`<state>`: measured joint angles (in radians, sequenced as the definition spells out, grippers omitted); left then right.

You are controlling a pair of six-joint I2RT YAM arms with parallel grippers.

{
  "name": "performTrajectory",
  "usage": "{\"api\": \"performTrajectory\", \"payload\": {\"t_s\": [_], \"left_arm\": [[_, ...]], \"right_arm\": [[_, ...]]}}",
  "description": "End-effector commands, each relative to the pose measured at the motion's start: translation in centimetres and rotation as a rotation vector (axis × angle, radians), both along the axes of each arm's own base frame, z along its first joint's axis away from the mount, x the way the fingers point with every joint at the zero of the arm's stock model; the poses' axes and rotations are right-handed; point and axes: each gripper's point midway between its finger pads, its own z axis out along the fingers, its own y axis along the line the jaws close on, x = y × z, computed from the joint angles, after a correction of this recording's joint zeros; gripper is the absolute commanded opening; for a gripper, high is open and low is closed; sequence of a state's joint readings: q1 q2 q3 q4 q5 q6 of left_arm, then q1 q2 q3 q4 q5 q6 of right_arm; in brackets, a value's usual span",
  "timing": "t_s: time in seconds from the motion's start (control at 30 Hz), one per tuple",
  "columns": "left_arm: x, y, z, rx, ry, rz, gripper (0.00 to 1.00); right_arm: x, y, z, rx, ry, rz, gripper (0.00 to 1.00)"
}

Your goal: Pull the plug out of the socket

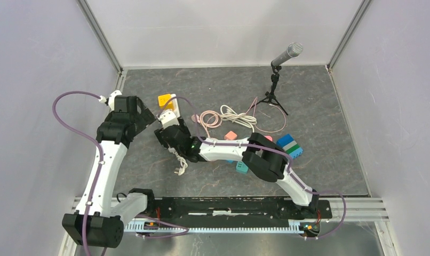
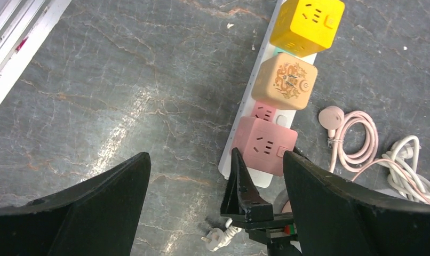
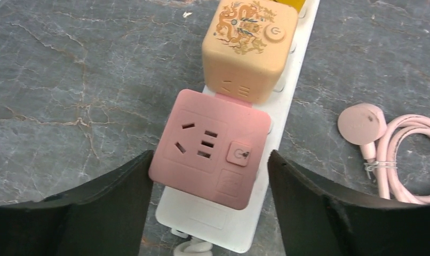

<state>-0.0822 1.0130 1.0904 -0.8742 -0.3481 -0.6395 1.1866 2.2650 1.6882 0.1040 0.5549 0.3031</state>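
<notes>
A white power strip (image 3: 288,106) lies on the grey table with three cube plugs on it: yellow (image 2: 308,20), tan (image 3: 250,48) and pink (image 3: 210,146). My right gripper (image 3: 210,160) is open, its fingers on either side of the pink cube at the strip's near end. The left finger is right at the cube's edge and a thin gap shows at the right finger. My left gripper (image 2: 217,160) is open and empty, hovering to the left of the strip's near end (image 2: 263,178). One right-gripper finger (image 2: 239,186) shows there beside the pink cube (image 2: 264,145).
The strip's white cord plug (image 2: 215,239) lies loose near the strip's end. A pink cable with a round puck (image 3: 362,124) and a white cable coil (image 2: 410,160) lie to the right. A microphone on a tripod (image 1: 279,64) and coloured blocks (image 1: 290,145) stand further right.
</notes>
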Motion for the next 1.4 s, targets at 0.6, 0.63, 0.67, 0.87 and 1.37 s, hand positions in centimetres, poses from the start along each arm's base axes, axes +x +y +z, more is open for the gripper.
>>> {"api": "performTrajectory", "payload": {"t_s": [0.6,0.63,0.67,0.87,1.37], "left_arm": [[3.6,-8.0,-5.2,-0.435,-0.003,-0.28,0.94],[3.8,-8.8,-5.2,-0.465,-0.007,-0.313,0.93],[3.8,-9.3,-5.5,-0.491,-0.005,-0.338,0.93],[4.1,-10.6,-7.9,-0.556,0.048,-0.376,0.92],[7.1,-11.6,-11.7,-0.686,0.037,-0.297,0.6]], "right_arm": [[-4.6,-5.6,2.8,0.075,-0.003,0.154,0.53],[-4.8,-5.6,2.5,0.074,0.011,0.164,0.58],[-4.9,-5.6,2.3,0.072,0.022,0.167,0.64],[-3.8,-6.8,1.5,0.075,0.082,0.111,0.92],[-2.1,-6.5,0.5,0.014,0.051,0.145,0.65]]}}
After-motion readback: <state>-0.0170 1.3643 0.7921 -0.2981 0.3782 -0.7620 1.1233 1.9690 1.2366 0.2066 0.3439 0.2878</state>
